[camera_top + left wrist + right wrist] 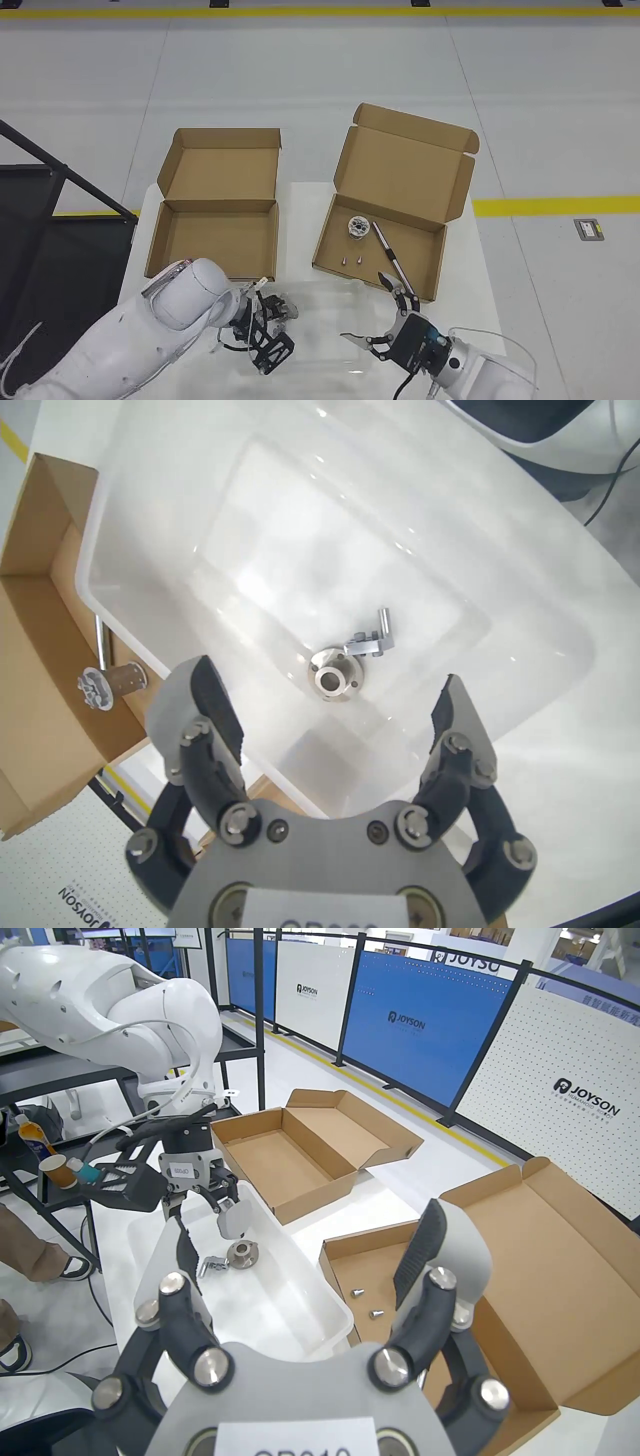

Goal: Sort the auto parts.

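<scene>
The left end effector (pixel 335 710) hangs open, gripping nothing, over a round silver metal flange (pixel 334 676) and a small grey metal bracket (pixel 372 639) just beside it, both in a translucent white plastic tray (pixel 150 500) at the near side of the white bench (pixel 300 225). The right end effector (pixel 307 1248), also open with nothing in it, sits right of the tray, near the right brown cardboard box (pixel 420 255), which holds a toothed metal disc (pixel 355 226), a slim rod (pixel 390 250) and two small screws (pixel 356 1293).

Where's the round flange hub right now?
The flange hub lies in the clear plastic bin, seen in the left wrist view directly under the open left tool, with the small grey bracket beside it.
</scene>
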### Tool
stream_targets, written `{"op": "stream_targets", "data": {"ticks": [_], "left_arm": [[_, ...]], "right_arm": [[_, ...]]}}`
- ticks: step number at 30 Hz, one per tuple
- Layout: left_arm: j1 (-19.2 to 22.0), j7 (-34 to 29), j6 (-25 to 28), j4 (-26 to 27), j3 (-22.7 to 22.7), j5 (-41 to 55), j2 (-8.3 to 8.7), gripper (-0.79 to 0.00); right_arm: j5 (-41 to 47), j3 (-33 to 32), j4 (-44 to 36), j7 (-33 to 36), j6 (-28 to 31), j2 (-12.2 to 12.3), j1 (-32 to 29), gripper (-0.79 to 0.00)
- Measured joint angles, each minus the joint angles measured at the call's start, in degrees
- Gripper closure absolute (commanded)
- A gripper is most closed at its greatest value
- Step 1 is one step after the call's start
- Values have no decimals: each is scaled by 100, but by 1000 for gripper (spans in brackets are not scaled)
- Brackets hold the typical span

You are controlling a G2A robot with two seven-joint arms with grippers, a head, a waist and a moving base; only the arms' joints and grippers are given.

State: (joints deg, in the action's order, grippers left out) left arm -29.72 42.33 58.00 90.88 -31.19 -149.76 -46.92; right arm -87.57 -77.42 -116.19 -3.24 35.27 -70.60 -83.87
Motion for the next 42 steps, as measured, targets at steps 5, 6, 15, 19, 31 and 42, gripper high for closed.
{"op": "stream_targets", "data": {"ticks": [5,6,15,19,31,42], "left_arm": [[448,-238,0,-448,525,268,-287,-785],[554,-254,0,-537,671,331,-360,-785],[1284,-217,0,-1207,1828,400,-858,-782],[1510,-310,0,-1558,2122,509,-1003,-757],[1466,-492,0,-2102,2145,423,-1343,-545],[1523,-359,0,-2440,2145,295,-1497,-382]], "right_arm": [[0,0,0,0,0,0,0,-785],[0,0,0,0,0,0,0,-785],[0,0,0,0,0,0,0,-785],[0,0,0,0,0,0,0,-785],[0,0,0,0,0,0,0,-785],[0,0,0,0,0,0,0,-785]]}}
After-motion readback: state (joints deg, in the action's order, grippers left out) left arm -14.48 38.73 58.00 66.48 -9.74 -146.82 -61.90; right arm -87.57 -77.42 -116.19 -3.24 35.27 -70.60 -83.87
